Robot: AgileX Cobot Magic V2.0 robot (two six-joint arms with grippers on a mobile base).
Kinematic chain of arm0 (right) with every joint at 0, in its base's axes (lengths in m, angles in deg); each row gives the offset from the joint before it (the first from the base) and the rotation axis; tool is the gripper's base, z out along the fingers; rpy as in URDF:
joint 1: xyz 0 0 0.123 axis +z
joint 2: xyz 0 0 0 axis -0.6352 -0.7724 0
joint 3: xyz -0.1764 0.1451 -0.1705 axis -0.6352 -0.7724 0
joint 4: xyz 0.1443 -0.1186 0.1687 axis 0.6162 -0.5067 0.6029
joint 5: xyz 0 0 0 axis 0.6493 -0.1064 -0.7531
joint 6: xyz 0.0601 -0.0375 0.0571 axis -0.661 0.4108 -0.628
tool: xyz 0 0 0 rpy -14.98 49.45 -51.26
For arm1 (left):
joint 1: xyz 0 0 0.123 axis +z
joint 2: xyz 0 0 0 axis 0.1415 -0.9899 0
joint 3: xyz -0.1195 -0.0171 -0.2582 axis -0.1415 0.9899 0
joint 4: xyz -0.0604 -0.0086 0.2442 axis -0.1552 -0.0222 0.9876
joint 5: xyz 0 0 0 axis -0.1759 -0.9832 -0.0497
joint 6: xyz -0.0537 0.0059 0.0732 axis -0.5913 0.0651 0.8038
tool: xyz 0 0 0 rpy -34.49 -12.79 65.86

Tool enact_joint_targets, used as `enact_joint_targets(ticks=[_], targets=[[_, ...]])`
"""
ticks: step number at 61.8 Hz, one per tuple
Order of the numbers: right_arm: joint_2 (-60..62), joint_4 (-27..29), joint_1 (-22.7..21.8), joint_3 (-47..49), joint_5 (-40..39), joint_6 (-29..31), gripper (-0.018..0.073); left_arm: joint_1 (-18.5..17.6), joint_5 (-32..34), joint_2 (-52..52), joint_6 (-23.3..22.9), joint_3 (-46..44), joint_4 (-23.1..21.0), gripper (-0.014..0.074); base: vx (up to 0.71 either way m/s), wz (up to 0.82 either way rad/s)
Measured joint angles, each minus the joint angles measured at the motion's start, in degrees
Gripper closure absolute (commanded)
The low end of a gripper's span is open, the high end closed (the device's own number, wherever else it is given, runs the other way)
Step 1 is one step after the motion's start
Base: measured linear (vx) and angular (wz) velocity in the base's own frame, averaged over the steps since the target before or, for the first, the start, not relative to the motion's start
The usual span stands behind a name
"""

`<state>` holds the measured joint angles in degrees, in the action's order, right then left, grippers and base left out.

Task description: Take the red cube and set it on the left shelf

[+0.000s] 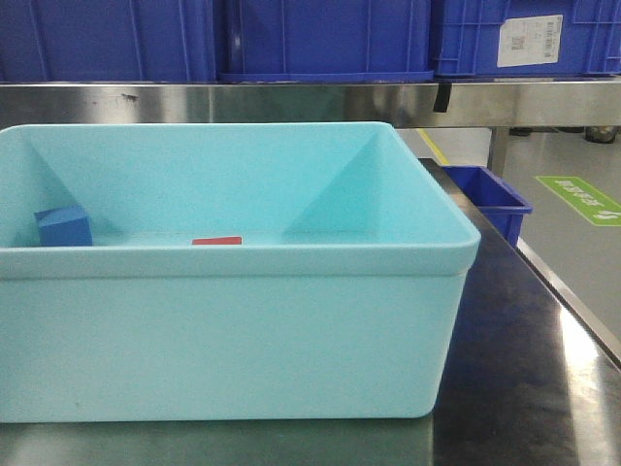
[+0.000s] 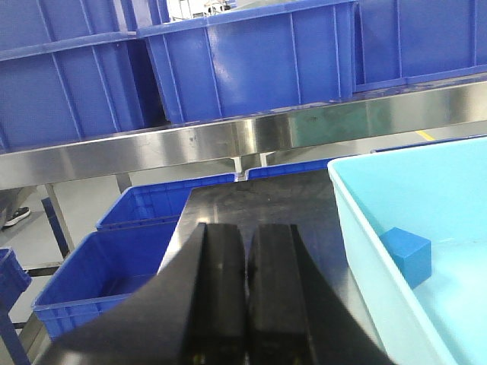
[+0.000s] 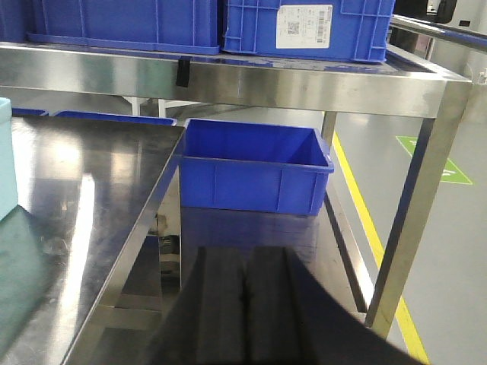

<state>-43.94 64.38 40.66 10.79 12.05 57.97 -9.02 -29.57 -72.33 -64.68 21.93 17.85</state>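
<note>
Picking has not yet begun: the red cube (image 1: pixel 216 240) lies on the turquoise tub's (image 1: pixel 243 330) floor. The left tool (image 2: pixel 246 237) and right tool (image 3: pixel 243 260) are both pressed closed and empty. Next, one should open above the cube.

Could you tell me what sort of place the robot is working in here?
Probably a warehouse or factory storage area: blue plastic crates sit on a stainless-steel shelf, one bearing a barcode label, plus painted floor markings.

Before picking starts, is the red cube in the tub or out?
In: the red cube lies inside the turquoise tub, only its top showing above the front rim.
</note>
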Motion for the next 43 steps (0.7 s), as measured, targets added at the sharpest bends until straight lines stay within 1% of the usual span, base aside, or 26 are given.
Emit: enact_joint_targets(ticks=[43], targets=[[0.0, 0.0, 0.0, 0.0, 0.0, 0.0, 0.0502, 0.0, 0.0, 0.0, 0.0, 0.0, 0.0, 0.0491, 0.0, 0.0]])
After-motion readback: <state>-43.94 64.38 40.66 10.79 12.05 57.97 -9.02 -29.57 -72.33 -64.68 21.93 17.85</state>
